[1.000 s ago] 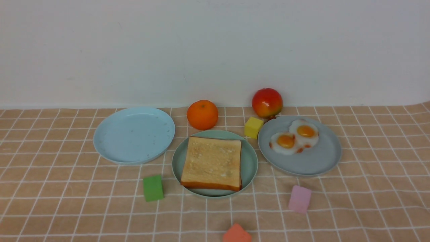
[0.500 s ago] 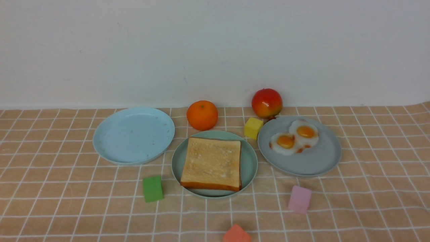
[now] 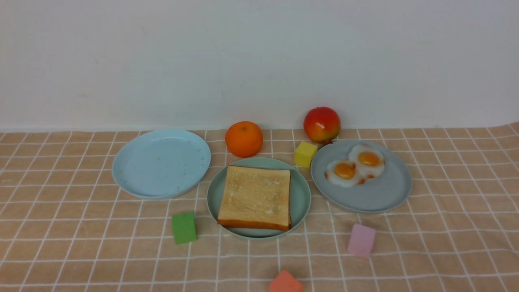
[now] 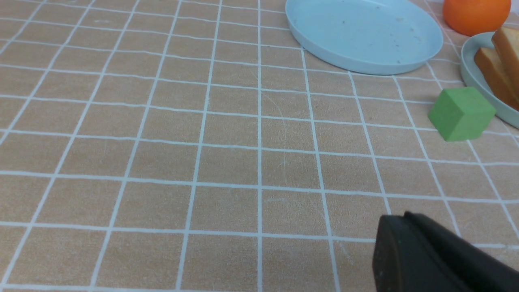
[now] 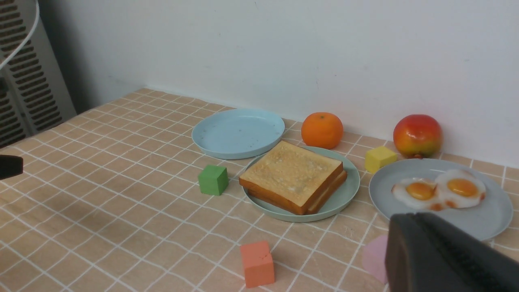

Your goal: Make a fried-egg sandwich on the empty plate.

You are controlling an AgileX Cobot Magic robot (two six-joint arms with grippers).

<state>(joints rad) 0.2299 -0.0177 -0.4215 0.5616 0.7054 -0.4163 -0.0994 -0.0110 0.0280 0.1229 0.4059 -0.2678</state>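
Observation:
The mint-green plate [image 3: 301, 190] sits at the centre of the table with a golden toast slice [image 3: 255, 196] on top. From the right wrist view this toast [image 5: 292, 170] lies on a second slice [image 5: 330, 188]; I cannot tell what is between them. Two joined fried eggs [image 3: 357, 165] rest on the grey-blue plate [image 3: 377, 196] to the right. Neither gripper appears in the front view. My left gripper [image 4: 399, 217] is shut and empty over bare cloth, near the green cube [image 4: 460, 113]. My right gripper [image 5: 409, 217] is shut and empty, high above the table, well short of the grey-blue plate [image 5: 492, 221].
A pale blue plate [image 3: 162, 162] lies at the left with nothing on it. An orange [image 3: 244, 138], an apple [image 3: 322, 123] and a yellow cube [image 3: 305, 153] stand behind the plates. Green [image 3: 184, 227], pink [image 3: 361, 240] and orange-red [image 3: 286, 282] cubes lie in front.

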